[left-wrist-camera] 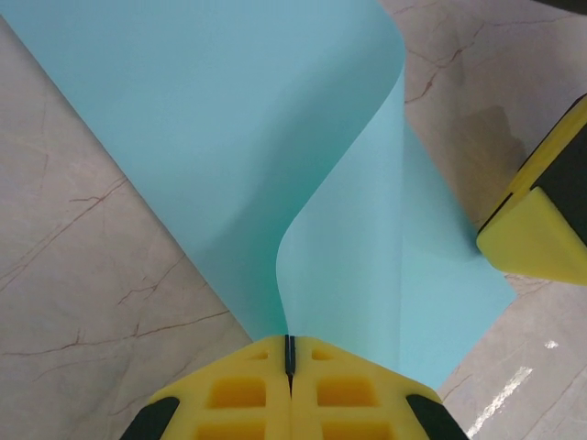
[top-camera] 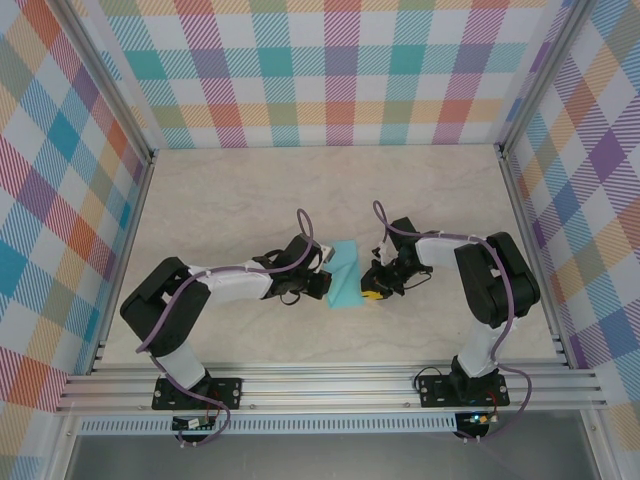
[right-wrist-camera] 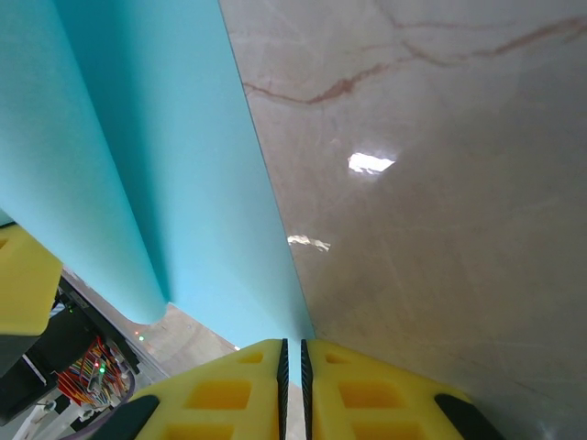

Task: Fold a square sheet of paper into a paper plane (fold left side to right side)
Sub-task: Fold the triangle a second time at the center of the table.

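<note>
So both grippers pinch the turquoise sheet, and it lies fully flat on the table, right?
Not flat. Only the left gripper pinches the square sheet of paper, and the left wrist view shows it raised and curled over in a bend above the table.

**A:** Entry one, the square sheet of paper (top-camera: 345, 275)?
**B:** Plain turquoise-blue, uniform, shaded darker inside its curl.
**A:** Table (top-camera: 250, 190)?
**B:** Cream marble pattern with thin reddish-brown veins and white glare spots.
**A:** Walls (top-camera: 330, 70)?
**B:** Plaid at 9, 12 and 3 o'clock, with hatched bands of teal, pink, orange, purple, green and yellow on white.
**A:** Left gripper (left-wrist-camera: 289, 341) and right gripper (right-wrist-camera: 292, 344)?
**B:** Yellow fingers, black at the base corners.
**A:** Left arm (top-camera: 230, 285) and right arm (top-camera: 495, 275)?
**B:** White shells, black joints, and a purple cable (top-camera: 300, 225) along each.
**A:** Rails (top-camera: 330, 385) at 6 o'clock?
**B:** Silver-grey metal.
**A:** Wires (right-wrist-camera: 87, 371)?
**B:** Red and orange, at 7 o'clock in the right wrist view.
</note>
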Action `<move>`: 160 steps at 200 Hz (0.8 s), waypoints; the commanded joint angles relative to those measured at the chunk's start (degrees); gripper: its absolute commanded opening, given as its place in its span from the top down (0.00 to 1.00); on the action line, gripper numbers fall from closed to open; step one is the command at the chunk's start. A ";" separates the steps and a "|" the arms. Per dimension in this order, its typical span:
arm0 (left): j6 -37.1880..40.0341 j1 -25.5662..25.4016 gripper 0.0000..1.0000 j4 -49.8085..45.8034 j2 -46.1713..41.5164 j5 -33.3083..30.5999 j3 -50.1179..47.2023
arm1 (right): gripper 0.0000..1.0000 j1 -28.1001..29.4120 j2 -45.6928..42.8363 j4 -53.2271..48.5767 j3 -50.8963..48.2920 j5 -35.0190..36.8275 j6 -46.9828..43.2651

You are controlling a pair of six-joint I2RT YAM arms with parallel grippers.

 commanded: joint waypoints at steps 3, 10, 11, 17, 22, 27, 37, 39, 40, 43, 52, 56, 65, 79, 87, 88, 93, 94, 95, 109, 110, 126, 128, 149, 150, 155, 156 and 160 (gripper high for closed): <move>0.69 1.19 0.98 1.39 1.77 0.30 1.53 | 0.87 1.59 2.55 -0.56 0.08 0.43 -1.30; 0.60 1.26 0.98 1.52 2.08 0.47 1.67 | 0.87 1.58 2.50 -0.73 0.09 0.55 -1.36; 0.58 1.27 0.98 1.54 2.14 0.50 1.71 | 0.87 1.58 2.49 -0.69 0.09 0.54 -1.41; 0.56 1.21 0.98 1.66 2.42 0.52 1.89 | 0.87 1.56 2.56 -0.77 0.18 0.54 -1.37; 0.56 1.28 0.98 1.65 2.54 0.52 1.94 | 0.87 1.63 2.56 -0.76 0.18 0.61 -1.37; 0.48 1.28 0.98 1.74 2.77 0.52 2.05 | 0.87 1.55 2.59 -0.74 0.18 0.61 -1.37; 0.48 1.28 0.98 1.99 2.91 0.52 2.17 | 0.87 1.58 2.62 -0.83 0.17 0.64 -1.45; 0.47 1.28 0.98 2.05 2.94 0.52 2.13 | 0.87 1.59 2.58 -0.83 0.17 0.62 -1.45; 0.47 1.28 0.98 2.02 3.02 0.52 2.12 | 0.87 1.59 2.58 -0.83 0.17 0.62 -1.41; 0.42 1.32 0.98 2.05 3.01 0.52 2.16 | 0.87 1.58 2.62 -0.83 0.17 0.64 -1.45; 0.40 1.28 0.98 2.10 3.17 0.52 2.28 | 0.87 1.66 2.63 -0.87 0.17 0.62 -1.45; 0.43 1.30 0.98 2.15 3.25 0.53 2.34 | 0.87 1.71 2.59 -0.83 0.17 0.66 -1.45; 0.42 1.33 0.98 2.17 3.24 0.57 2.47 | 0.87 1.67 2.65 -0.87 0.17 0.66 -1.48; 0.42 1.37 0.98 2.17 3.30 0.79 2.71 | 0.87 1.67 2.74 -0.87 0.22 0.62 -1.45; 0.49 1.36 0.98 2.17 3.44 0.87 2.84 | 0.87 1.67 2.75 -0.87 0.17 0.66 -1.45; 0.48 1.36 0.98 2.17 3.44 0.87 2.87 | 0.87 1.67 2.75 -0.85 0.17 0.64 -1.45; 0.49 1.43 0.98 2.12 3.46 0.87 2.90 | 0.87 1.74 2.84 -0.82 0.17 0.65 -1.54; 0.48 1.40 0.98 2.11 3.50 0.91 2.90 | 0.87 1.75 2.88 -0.82 0.17 0.63 -1.50; 0.47 1.38 0.98 2.14 3.51 0.94 2.90 | 0.87 1.75 2.88 -0.82 0.17 0.63 -1.50; 0.56 1.38 0.98 1.97 3.87 0.96 3.17 | 0.87 1.67 2.93 -0.74 0.22 0.61 -1.54; 0.56 1.37 0.98 1.94 3.87 0.96 3.17 | 0.87 1.67 2.93 -0.79 0.19 0.61 -1.54; 0.64 1.41 0.98 1.90 4.40 0.96 3.35 | 0.87 1.67 2.90 -0.87 0.28 0.61 -1.55; 0.64 1.38 0.98 1.85 4.37 0.94 3.35 | 0.87 1.71 2.86 -0.88 0.27 0.61 -1.54; 0.56 1.36 0.98 2.26 4.47 0.78 2.93 | 0.87 1.73 2.98 -0.91 0.18 0.62 -1.63; 0.56 1.36 0.98 2.31 4.49 0.74 2.92 | 0.87 1.70 3.00 -0.91 0.22 0.66 -1.67; 0.56 1.36 0.98 2.33 4.51 0.70 2.91 | 0.87 1.67 2.96 -0.91 0.23 0.62 -1.64; 0.56 1.36 0.98 2.34 4.55 0.65 2.86 | 0.87 1.67 2.95 -0.91 0.20 0.61 -1.64; 0.56 1.37 0.98 2.27 4.51 0.55 2.82 | 0.87 1.67 2.95 -0.96 0.17 0.66 -1.60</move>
